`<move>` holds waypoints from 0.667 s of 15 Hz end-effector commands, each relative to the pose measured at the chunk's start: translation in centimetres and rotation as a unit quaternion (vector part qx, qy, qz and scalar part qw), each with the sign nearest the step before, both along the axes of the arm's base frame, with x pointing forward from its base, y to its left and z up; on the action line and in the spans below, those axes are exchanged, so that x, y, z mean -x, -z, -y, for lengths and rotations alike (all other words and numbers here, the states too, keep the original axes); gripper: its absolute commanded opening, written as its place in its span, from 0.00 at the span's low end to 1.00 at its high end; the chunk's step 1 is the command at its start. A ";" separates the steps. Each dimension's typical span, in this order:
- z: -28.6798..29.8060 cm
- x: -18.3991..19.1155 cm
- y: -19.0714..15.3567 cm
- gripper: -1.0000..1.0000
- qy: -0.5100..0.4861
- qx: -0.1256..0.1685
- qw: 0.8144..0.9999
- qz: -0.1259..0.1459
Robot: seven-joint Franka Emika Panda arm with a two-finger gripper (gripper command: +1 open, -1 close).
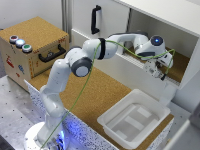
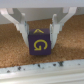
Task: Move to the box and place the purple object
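Purple cube [image 2: 40, 44] (stiff, light, I'd judge) sits on the cork shelf [image 2: 15, 55] between the gripper's [image 2: 39, 29] spread fingers, not yet clamped; pinch its flat sides.

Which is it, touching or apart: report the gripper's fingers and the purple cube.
Cannot tell. In the wrist view the fingers flank the purple cube closely, but blur hides any contact or gap. The exterior view shows the gripper too small to tell.
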State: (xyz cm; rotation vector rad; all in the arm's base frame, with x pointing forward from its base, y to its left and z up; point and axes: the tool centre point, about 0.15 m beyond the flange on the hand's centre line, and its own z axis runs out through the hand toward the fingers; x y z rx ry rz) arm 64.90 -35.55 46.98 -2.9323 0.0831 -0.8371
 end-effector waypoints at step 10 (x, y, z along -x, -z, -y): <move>2.9 21.6 6.9 0.00 0.054 0.049 0.993 -0.090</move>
